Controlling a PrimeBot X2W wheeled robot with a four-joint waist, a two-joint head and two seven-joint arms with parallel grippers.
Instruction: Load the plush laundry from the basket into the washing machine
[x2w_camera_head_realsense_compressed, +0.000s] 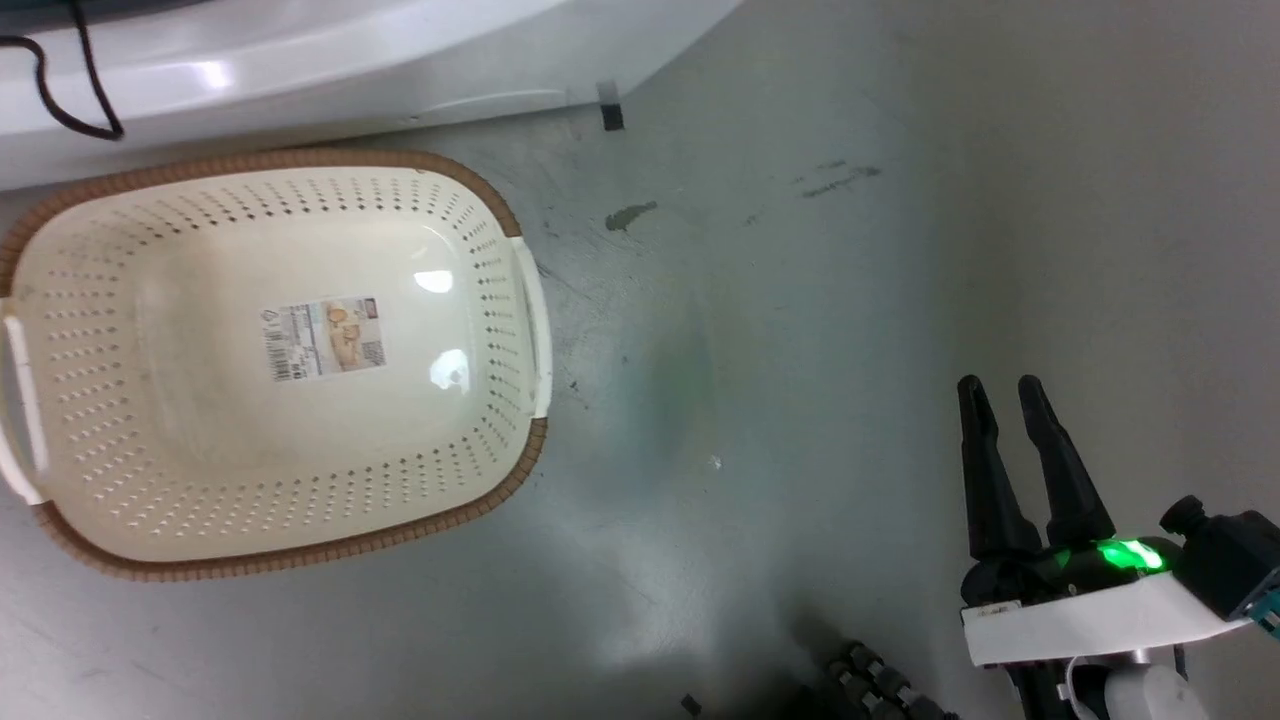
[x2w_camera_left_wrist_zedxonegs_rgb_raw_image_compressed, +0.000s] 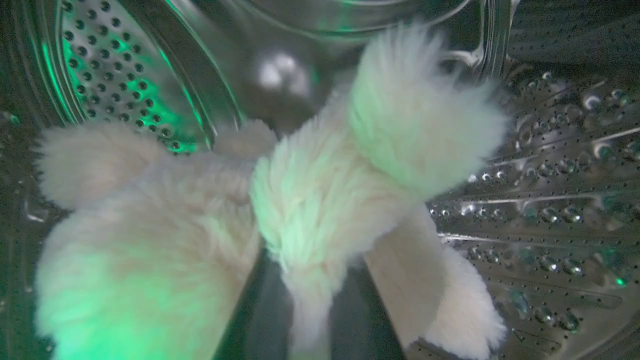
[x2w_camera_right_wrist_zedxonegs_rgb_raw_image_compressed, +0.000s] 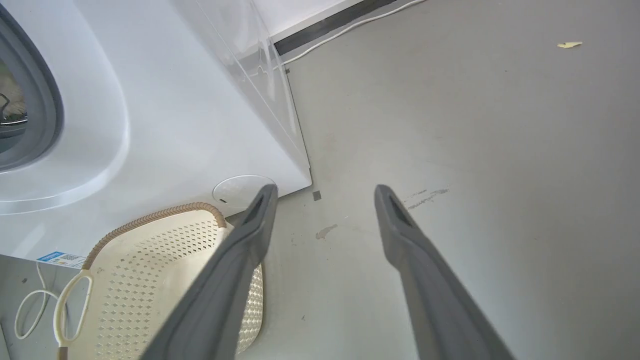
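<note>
The plush laundry (x2w_camera_left_wrist_zedxonegs_rgb_raw_image_compressed: 320, 200), shaggy and cream with green light on it, lies inside the washing machine's perforated steel drum (x2w_camera_left_wrist_zedxonegs_rgb_raw_image_compressed: 550, 200). A narrow tuft of it runs down between two dark shapes at the bottom edge, where my left gripper (x2w_camera_left_wrist_zedxonegs_rgb_raw_image_compressed: 310, 295) looks shut on it. The basket (x2w_camera_head_realsense_compressed: 300, 158) stands on the floor before the white washing machine (x2w_camera_head_realsense_compressed: 300, 70), with just a paper label (x2w_camera_head_realsense_compressed: 323, 338) on its floor. My right gripper (x2w_camera_head_realsense_compressed: 1000, 390) hangs open over bare floor to the basket's right. In the right wrist view the right gripper (x2w_camera_right_wrist_zedxonegs_rgb_raw_image_compressed: 325, 192) points past the basket (x2w_camera_right_wrist_zedxonegs_rgb_raw_image_compressed: 150, 270) and washing machine (x2w_camera_right_wrist_zedxonegs_rgb_raw_image_compressed: 175, 125).
A black cable (x2w_camera_head_realsense_compressed: 60, 110) hangs over the washer front. A white cord loop (x2w_camera_right_wrist_zedxonegs_rgb_raw_image_compressed: 25, 310) lies on the floor by the basket's handle. Another white cord (x2w_camera_right_wrist_zedxonegs_rgb_raw_image_compressed: 350, 30) runs along the wall. Grey floor (x2w_camera_head_realsense_compressed: 800, 350) spreads to the right of the basket.
</note>
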